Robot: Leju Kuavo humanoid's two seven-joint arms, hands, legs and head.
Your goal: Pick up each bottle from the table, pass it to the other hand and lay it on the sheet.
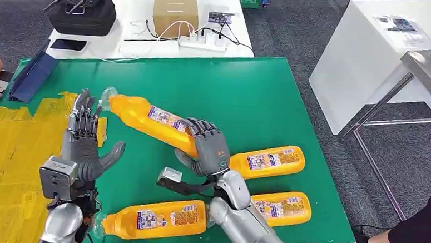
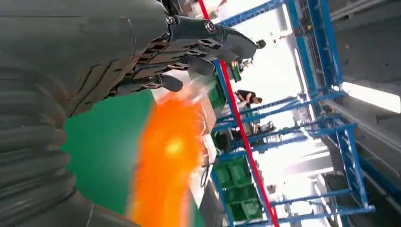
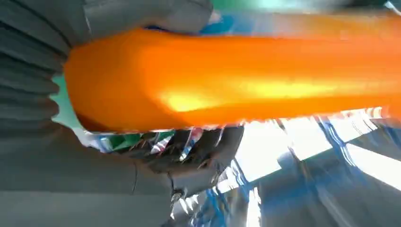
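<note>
Currently the right hand [image 1: 206,146] grips the base end of one orange bottle [image 1: 146,119], fingers wrapped over it, and holds it above the green mat [image 1: 259,96], tilted with its neck pointing toward the left hand [image 1: 85,142]. The left hand is released: its fingers are spread and upright, the thumb out to the side, and the bottle's neck lies just beside the fingertips [image 1: 83,100]; contact cannot be told. In the right wrist view the bottle [image 3: 236,80] lies across the palm with the thumb [image 3: 146,16] on one side and the dark fingers [image 3: 198,146] on the other. In the left wrist view the bottle [image 2: 170,156] appears as an orange blur near the extended fingers [image 2: 189,47]. Three further bottles lie on the mat: one [image 1: 267,160] just beyond the right wrist, one [image 1: 281,207] near the counter's front right, and one [image 1: 155,218] between the two forearms. The yellow sheet [image 1: 10,161] covers the left part of the counter, under the left arm.
</note>
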